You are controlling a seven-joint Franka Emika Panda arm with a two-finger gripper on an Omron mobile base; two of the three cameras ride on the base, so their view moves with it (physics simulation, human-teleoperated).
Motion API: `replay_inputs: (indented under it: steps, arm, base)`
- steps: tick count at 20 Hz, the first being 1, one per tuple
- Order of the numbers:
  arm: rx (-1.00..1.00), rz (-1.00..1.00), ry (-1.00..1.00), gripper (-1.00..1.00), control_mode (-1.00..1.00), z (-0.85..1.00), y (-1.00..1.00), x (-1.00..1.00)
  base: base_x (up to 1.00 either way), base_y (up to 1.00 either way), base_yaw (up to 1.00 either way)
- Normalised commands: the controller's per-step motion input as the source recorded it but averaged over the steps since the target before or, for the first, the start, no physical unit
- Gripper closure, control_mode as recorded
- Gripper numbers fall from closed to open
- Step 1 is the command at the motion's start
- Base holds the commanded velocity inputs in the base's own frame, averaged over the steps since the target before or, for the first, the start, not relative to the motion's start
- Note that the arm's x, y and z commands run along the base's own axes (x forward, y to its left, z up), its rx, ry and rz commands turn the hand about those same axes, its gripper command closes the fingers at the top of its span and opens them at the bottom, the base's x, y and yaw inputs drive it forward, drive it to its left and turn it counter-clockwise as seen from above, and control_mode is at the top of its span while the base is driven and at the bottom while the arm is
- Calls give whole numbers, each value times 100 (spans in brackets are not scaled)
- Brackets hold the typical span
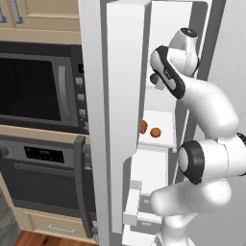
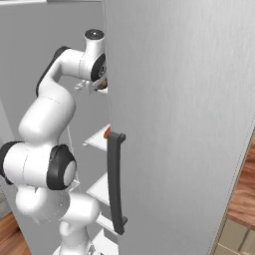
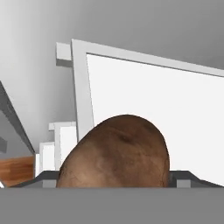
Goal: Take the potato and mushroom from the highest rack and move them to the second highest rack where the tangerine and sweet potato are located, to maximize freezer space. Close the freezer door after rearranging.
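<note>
One potato (image 3: 116,153) filled the lower centre of the hand view — brown, rough-skinned, sitting right between the gripper's two tips, with a white shelf (image 3: 153,109) behind it. Whether the gripper actually clamped it or merely stood around it, I could not tell.

In the left base view, the arm reached into the open freezer (image 1: 166,129) at the upper centre of the frame. Lower, mid-frame, one white rack (image 1: 158,139) carried two things: one round tangerine (image 1: 155,132) and, just left of it, one sweet potato (image 1: 143,127), half hidden by the freezer door (image 1: 120,120). A dark microwave (image 1: 38,86) stood above an oven at the left.
</note>
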Motion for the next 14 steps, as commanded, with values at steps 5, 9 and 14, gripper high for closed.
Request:
replay_inputs:
  steps: [5,9,14]
  arm:
    - [0,0,-4,100,-100,-31,0,-98]
    - [-4,0,0,100,-100,-40,4,-84]
    - [-19,0,0,100,-100,-55,7,-52]
  base:
    - [0,0,0]
    - [0,0,0]
    - [0,0,0]
